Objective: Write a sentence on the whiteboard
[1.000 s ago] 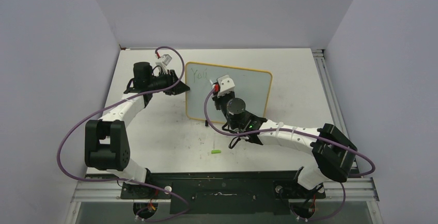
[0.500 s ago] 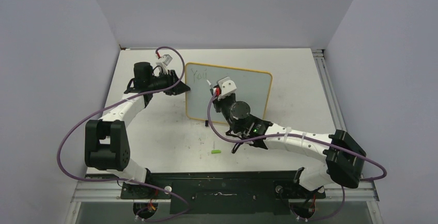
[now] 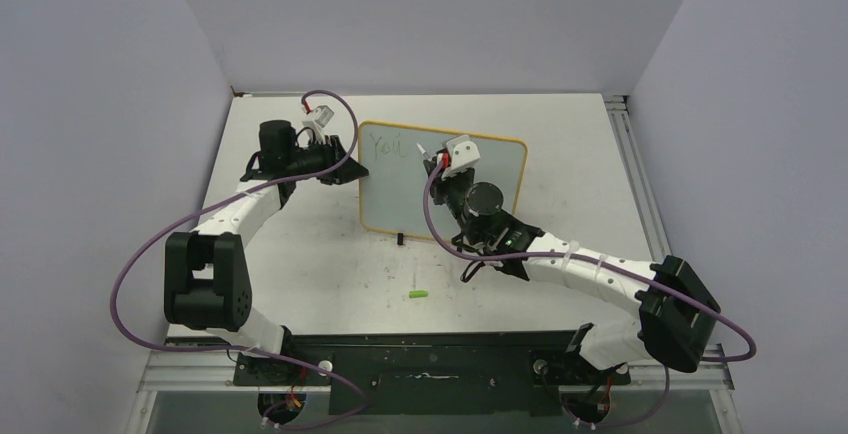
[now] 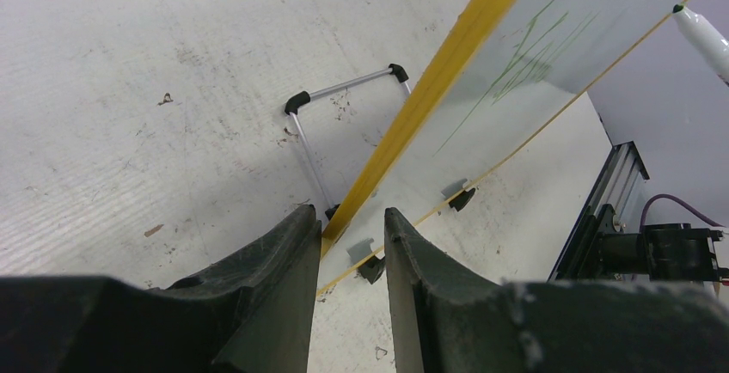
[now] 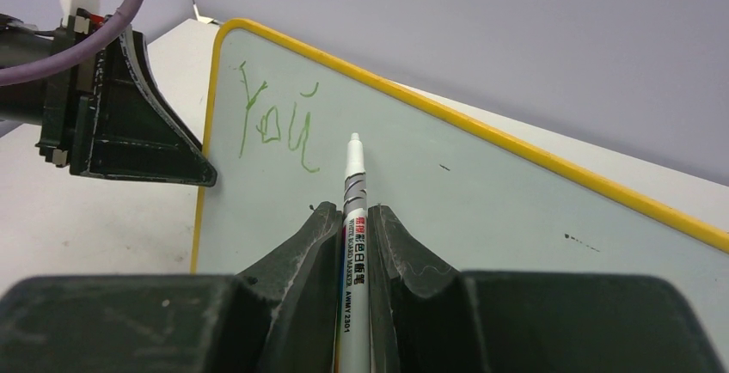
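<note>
The whiteboard (image 3: 400, 199), pale with a yellow frame, stands tilted at the table's back centre. On its top left is the sentence (image 3: 383, 144), only the green word "You", which also shows in the right wrist view as the sentence (image 5: 275, 124). My left gripper (image 3: 352, 170) is part open around the board's left edge; the yellow frame (image 4: 447, 55) runs down between its fingertips. My right gripper (image 3: 447, 168) is shut on a white marker (image 5: 354, 218). The marker points at the board just right of "You". I cannot tell if its tip touches.
A small green cap (image 3: 418, 295) lies on the table in front of the board. The board rests on black clip feet (image 4: 462, 197) and a metal wire stand (image 4: 344, 98) behind it. Grey walls close in at the back and sides.
My right arm has swung right and toward the back along the board, carrying the marker from below "You" to its right. The left arm and the board have not moved.
</note>
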